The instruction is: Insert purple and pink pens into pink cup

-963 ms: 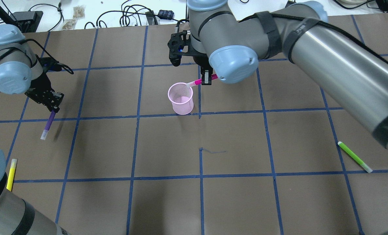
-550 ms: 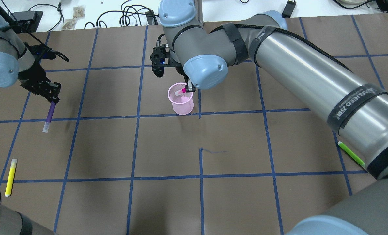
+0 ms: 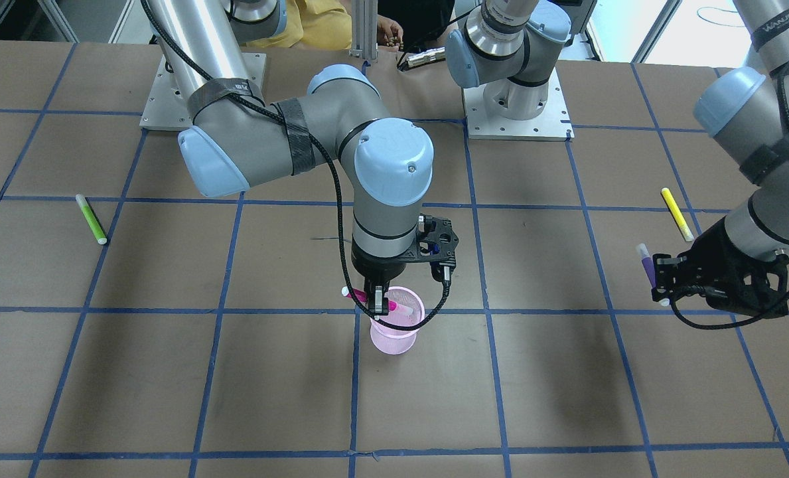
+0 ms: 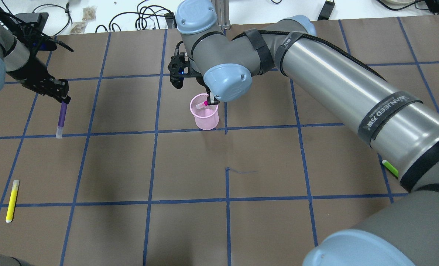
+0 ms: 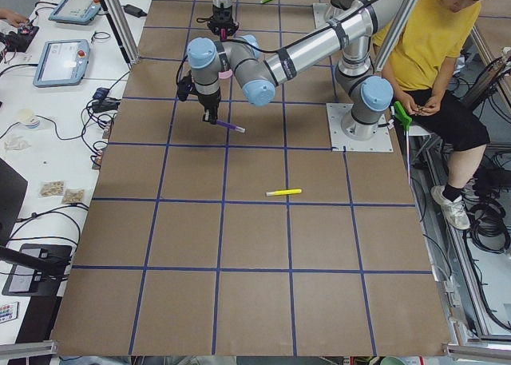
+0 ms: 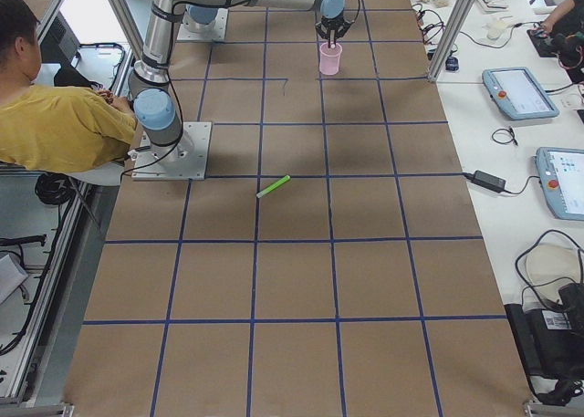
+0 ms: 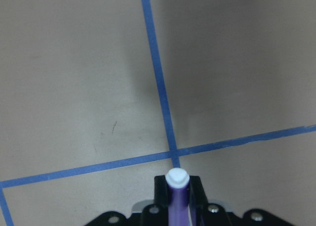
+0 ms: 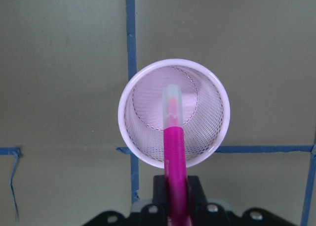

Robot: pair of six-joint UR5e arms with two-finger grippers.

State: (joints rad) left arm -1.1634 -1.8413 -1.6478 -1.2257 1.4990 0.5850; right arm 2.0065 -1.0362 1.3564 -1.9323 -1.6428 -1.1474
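Where any writing can be read, it is on the dark strap around the right arm (image 4: 352,88), whose white lettering looks like "WANUEED"; we find no print on the pens or the cup.

The right gripper (image 8: 176,189) has its jaws clamped narrowly on the pink pen (image 8: 175,152), gripping it partway along the barrel. The pen's long axis runs from the gripper out over the rim of the pink cup (image 8: 122,118), with its clear capped end pointing into the cup's mouth. In the front-facing view the pen lies tilted, close to level, with the capped end lower inside the rim and the back end sticking out beyond the cup on the other side of the fingers. The cup stands upright on the brown paper table (image 4: 189,166), beside a crossing of blue tape lines.

The left gripper (image 4: 62,96) is closed on the purple pen (image 4: 61,118), well apart from the cup on the robot's left. That pen is held above the table, and its long axis follows the tape line that runs toward the robot, the pale cap pointing toward the robot's side.

A yellow pen (image 4: 11,201) and a green pen (image 3: 91,219) lie flat near opposite ends of the table.
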